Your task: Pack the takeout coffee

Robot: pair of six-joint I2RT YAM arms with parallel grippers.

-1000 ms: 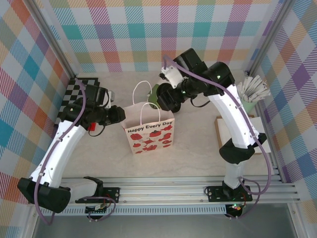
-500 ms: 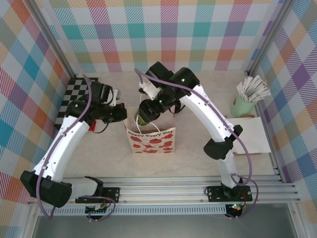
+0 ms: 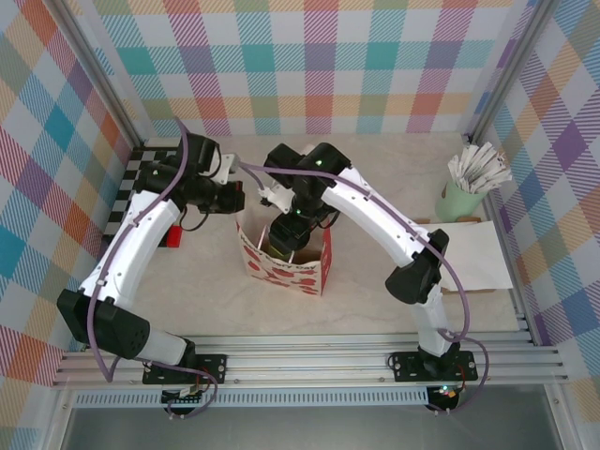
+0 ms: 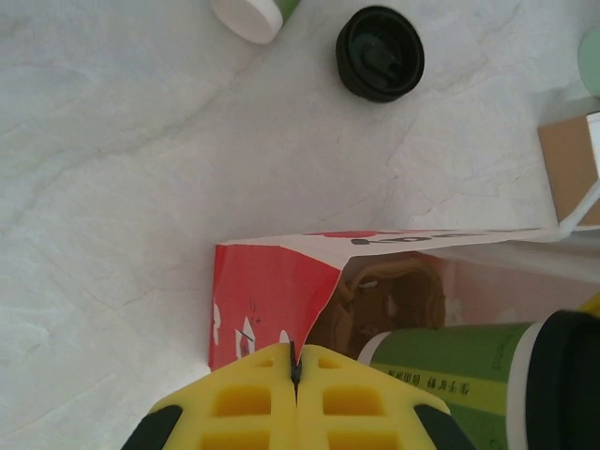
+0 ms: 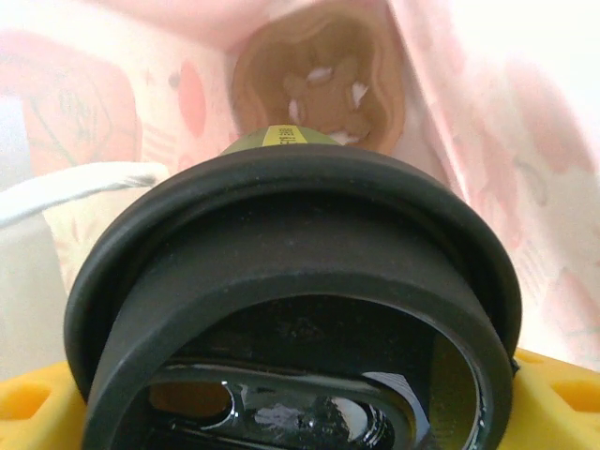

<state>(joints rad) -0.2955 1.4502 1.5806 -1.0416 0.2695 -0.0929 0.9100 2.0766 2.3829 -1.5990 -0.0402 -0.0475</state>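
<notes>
Your left claw (image 4: 294, 370) is clenched on the far-left rim of the paper bag (image 4: 262, 291), which stands open in the middle of the table (image 4: 112, 169). Your right claw (image 3: 286, 234) is grasping the takeout coffee (image 5: 291, 281) w/ a yellow finger each side of its black lid. The cup's down inside the bag's mouth, base toward the brown floor; can't tell if it touches. A loose black lid (image 4: 380, 53) lies on the table beyond the bag.
</notes>
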